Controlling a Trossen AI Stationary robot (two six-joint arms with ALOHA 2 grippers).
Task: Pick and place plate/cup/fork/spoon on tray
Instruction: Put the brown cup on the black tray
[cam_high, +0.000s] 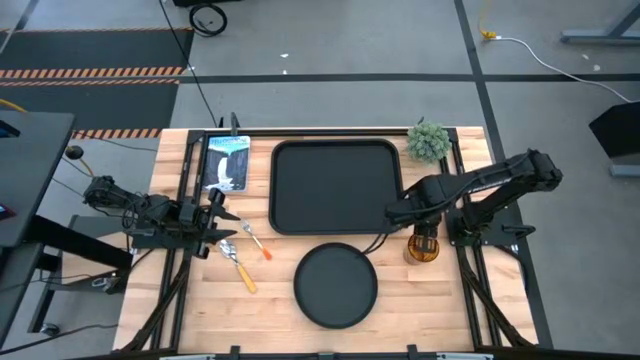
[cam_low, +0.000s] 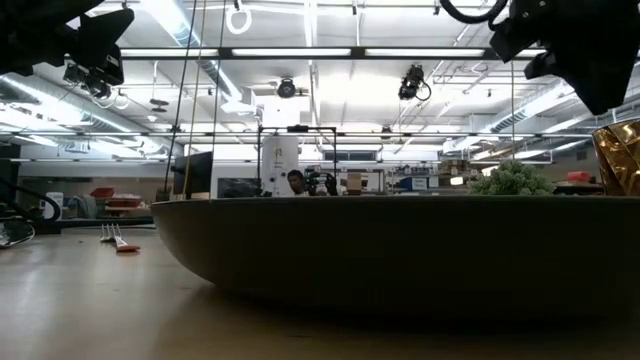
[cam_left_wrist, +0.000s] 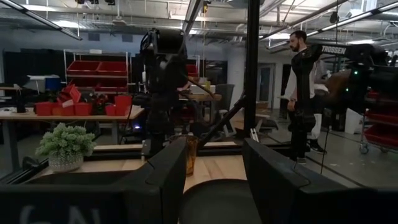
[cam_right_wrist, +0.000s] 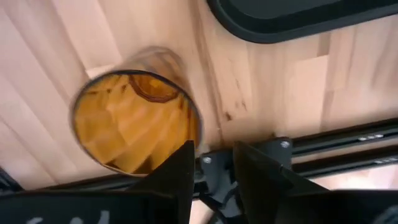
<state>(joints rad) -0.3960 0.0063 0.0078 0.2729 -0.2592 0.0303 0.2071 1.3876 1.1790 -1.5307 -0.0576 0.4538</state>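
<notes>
The black tray (cam_high: 335, 185) lies at the table's far middle. The round black plate (cam_high: 335, 285) lies on the wood in front of it and fills the low view (cam_low: 400, 250). The amber cup (cam_high: 422, 248) stands upright on the wood right of the plate. My right gripper (cam_right_wrist: 214, 152) is open and points down right over the cup's rim (cam_right_wrist: 196, 127). The fork (cam_high: 256, 244) and the spoon (cam_high: 240, 270) lie flat on the wood at the left. My left gripper (cam_high: 222, 220) is open and empty, just left of them. My right gripper comes at the cup from above, pointing down. One fingertip (cam_right_wrist: 183, 158) covers the cup's rim at the side toward the table's right edge, and the other finger stands outside the cup. I cannot tell whether either finger touches the cup.
A small green plant (cam_high: 428, 140) stands at the tray's far right corner. A picture card (cam_high: 225, 160) lies left of the tray. Black frame rails (cam_high: 470, 250) run along both table sides. A person (cam_left_wrist: 301, 93) stands in the room beyond.
</notes>
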